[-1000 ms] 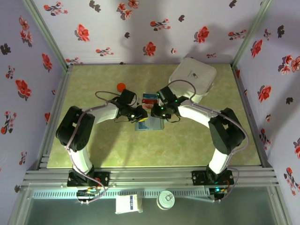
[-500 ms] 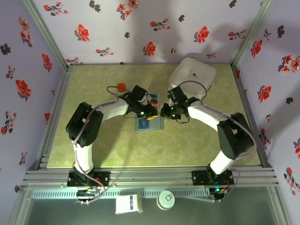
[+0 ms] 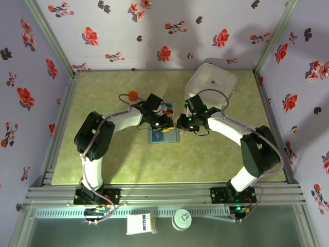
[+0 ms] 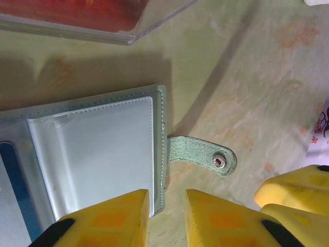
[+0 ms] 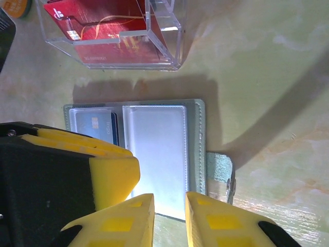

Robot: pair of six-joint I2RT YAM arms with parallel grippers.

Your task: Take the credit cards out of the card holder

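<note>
- Two robot arms reach in from either side towards a small flat grey-green bifold card holder (image 3: 164,136), which lies opened out near the middle of the mottled yellow-green counter (image 3: 128,164)
- One dark blue card (image 5: 95,128) sits in the holder's left pocket, with the left hand's black and yellow body covering its lower part in the right wrist view
- Over the holder's right panel lies a pale clear plastic sleeve (image 5: 157,154)
- From that panel's outer edge a short green closing tab (image 4: 203,154) with a metal snap sticks out and bends up off the counter at its end
- Left hand (image 4: 167,218): its yellow fingers stand a little apart; in its own wrist view one overlaps the sleeve and the other the bare counter, with the holder's edge running into the gap; nothing is seen gripped
- Right hand (image 5: 169,218): its yellow fingers are also narrowly parted, at the near edge of the right panel just beside the left hand, with nothing seen held
- Just beyond the holder stands a clear plastic box (image 5: 172,20) with a red card (image 5: 103,31) inside
- Further off, a large white rounded case (image 3: 211,82) rests at the far right of the counter and a small orange disc (image 3: 133,94) at the far left
</note>
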